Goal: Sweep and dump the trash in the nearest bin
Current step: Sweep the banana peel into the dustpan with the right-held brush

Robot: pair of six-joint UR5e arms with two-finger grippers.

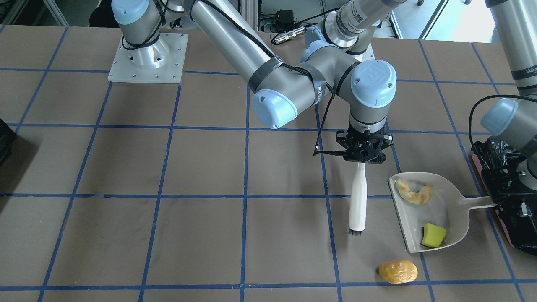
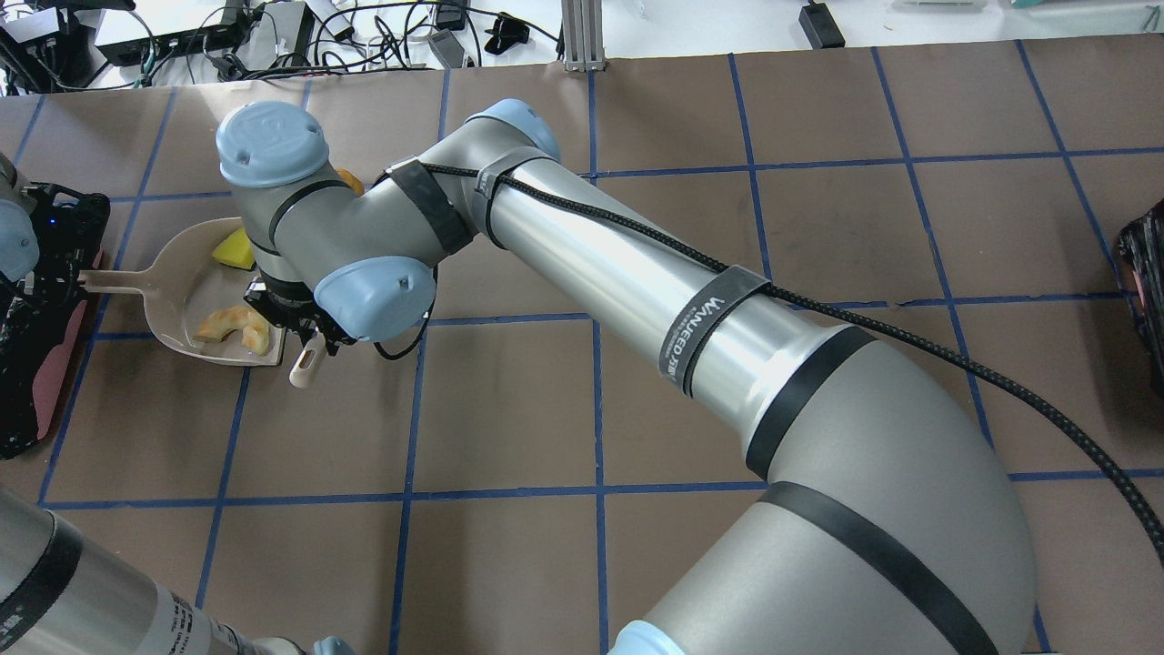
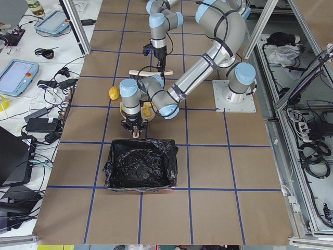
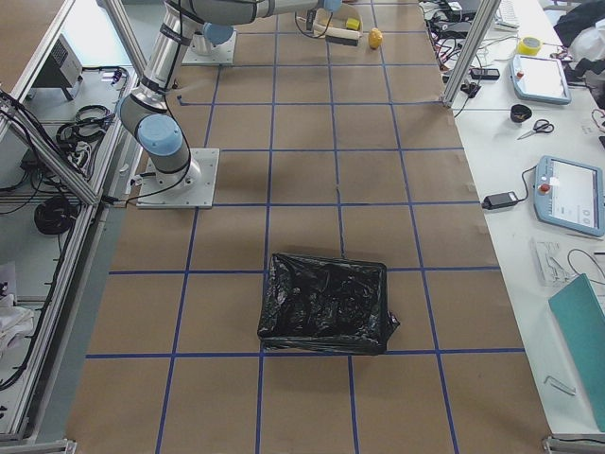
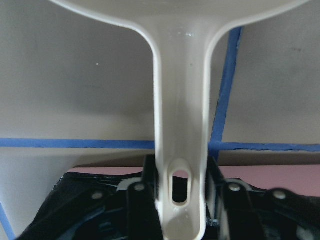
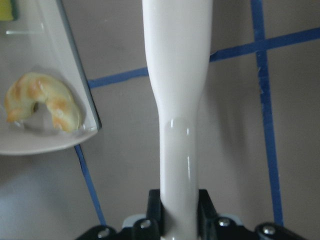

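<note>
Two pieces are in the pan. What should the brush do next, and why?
Probably swing the brush behind the potato-like lump, on its side away from the dustpan: it alone lies outside, near the pan's open edge.

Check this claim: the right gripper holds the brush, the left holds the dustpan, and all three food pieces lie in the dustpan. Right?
No: only the croissant-like piece and yellow wedge lie in the dustpan; the potato-like lump sits on the table outside it, per the front-facing view.

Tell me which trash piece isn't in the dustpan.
The orange-brown potato lump: it lies on the table outside the dustpan, while the croissant bit and yellow wedge sit inside it.
</note>
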